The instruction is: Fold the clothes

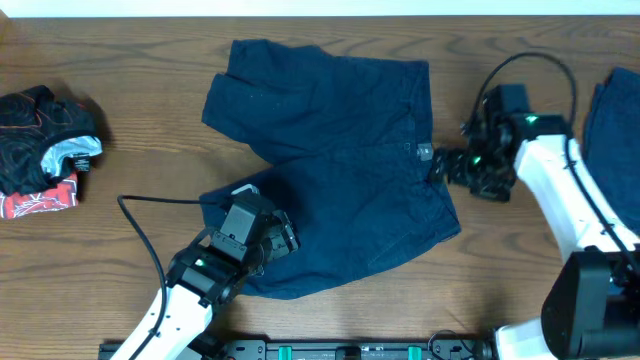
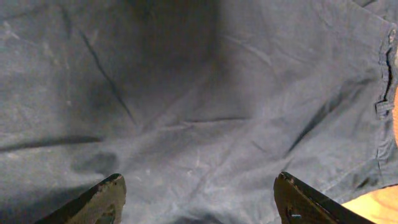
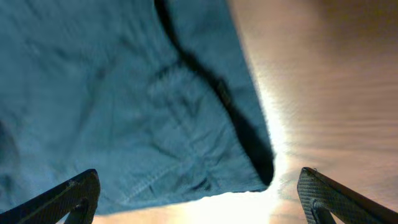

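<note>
The clothes are chiefly dark navy shorts (image 1: 330, 165) spread flat mid-table, both legs pointing left, with a small tag on the waistband at the right. My left gripper (image 1: 285, 240) hovers over the near leg. In the left wrist view it (image 2: 199, 186) is open, with only wrinkled shorts cloth (image 2: 186, 106) between the fingers (image 2: 102, 199). My right gripper (image 1: 442, 166) is at the waistband's right edge. In the right wrist view it (image 3: 199, 186) is open above a corner of the shorts (image 3: 124, 93), holding nothing.
Another blue piece (image 1: 612, 115) lies at the far right edge behind the right arm. A bundle of dark, red and white clothes (image 1: 45, 150) sits at the far left. Bare wooden table (image 1: 140, 70) surrounds the shorts, and a cable (image 1: 150, 205) trails from the left arm.
</note>
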`<state>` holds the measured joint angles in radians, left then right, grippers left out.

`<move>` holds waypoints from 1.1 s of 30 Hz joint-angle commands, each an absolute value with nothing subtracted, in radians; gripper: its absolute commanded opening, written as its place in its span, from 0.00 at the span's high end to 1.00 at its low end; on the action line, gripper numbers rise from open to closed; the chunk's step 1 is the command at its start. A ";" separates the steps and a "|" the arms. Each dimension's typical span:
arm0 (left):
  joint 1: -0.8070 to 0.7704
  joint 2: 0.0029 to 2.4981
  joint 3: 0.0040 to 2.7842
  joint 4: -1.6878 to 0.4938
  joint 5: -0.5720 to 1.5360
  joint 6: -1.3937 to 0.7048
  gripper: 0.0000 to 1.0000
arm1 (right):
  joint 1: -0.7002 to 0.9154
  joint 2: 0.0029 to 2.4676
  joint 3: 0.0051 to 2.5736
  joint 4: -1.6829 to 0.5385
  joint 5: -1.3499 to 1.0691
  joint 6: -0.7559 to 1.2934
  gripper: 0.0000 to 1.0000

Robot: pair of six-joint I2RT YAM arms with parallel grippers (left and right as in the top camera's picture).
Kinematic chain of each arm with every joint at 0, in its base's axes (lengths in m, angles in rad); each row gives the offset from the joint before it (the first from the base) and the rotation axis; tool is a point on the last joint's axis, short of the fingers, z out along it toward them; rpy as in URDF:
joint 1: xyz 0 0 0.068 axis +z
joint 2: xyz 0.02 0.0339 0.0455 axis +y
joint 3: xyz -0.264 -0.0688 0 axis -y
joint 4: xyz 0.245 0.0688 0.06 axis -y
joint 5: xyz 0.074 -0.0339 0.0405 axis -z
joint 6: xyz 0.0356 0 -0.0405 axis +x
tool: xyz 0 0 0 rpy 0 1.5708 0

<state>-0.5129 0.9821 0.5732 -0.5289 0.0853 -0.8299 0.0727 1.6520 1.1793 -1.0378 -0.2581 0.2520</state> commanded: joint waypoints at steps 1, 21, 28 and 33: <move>-0.509 0.985 0.588 -0.515 0.051 -0.802 0.20 | 0.112 1.654 1.119 -1.026 -0.310 0.254 0.01; -0.509 0.985 0.588 -0.466 0.051 -0.790 0.19 | 0.091 1.654 0.934 -0.876 -0.326 0.399 0.01; -0.509 0.985 0.588 -0.465 0.051 -0.779 0.19 | -0.039 1.654 0.934 -0.861 -0.336 0.386 0.01; -0.509 0.985 0.588 -0.465 0.051 -0.763 0.19 | -0.073 1.655 0.931 -0.863 -0.407 0.323 0.01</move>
<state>-0.5129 0.9821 0.5732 -0.4644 0.0704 -0.7975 -0.0711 1.6520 0.9386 -0.8577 -0.3614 0.3637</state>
